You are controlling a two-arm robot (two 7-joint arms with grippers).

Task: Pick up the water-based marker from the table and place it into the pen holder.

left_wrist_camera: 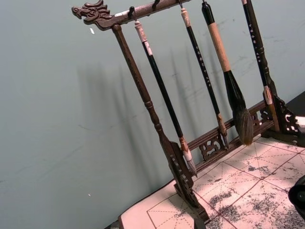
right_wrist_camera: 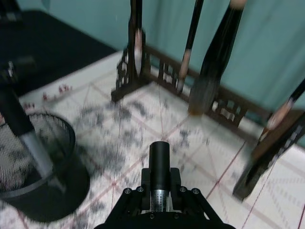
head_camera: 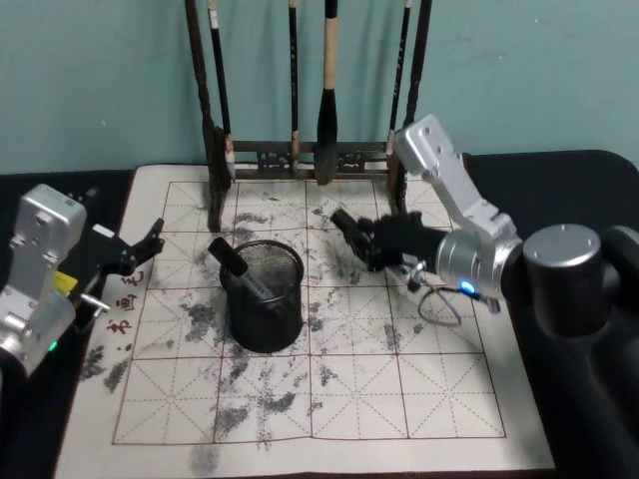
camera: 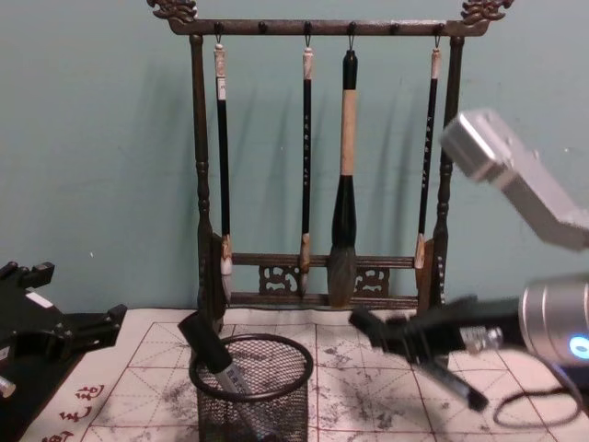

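Note:
My right gripper (head_camera: 371, 242) hovers over the mat to the right of the pen holder, shut on a water-based marker (head_camera: 344, 222). The marker's black cap (right_wrist_camera: 159, 160) sticks out past the fingers towards the pen holder (head_camera: 265, 295), a black wire-mesh cup near the mat's middle. The chest view shows the held marker (camera: 370, 326) about level with the pen holder's rim (camera: 251, 366). Another marker (head_camera: 240, 267) with a black cap leans inside the cup. My left gripper (head_camera: 146, 248) is parked open at the mat's left edge.
A tall dark wooden rack (head_camera: 300, 155) hung with several calligraphy brushes stands at the back of the mat, close behind the cup. The ink-stained grid mat (head_camera: 399, 399) covers the table. A thin cable loop (head_camera: 439, 304) lies under my right wrist.

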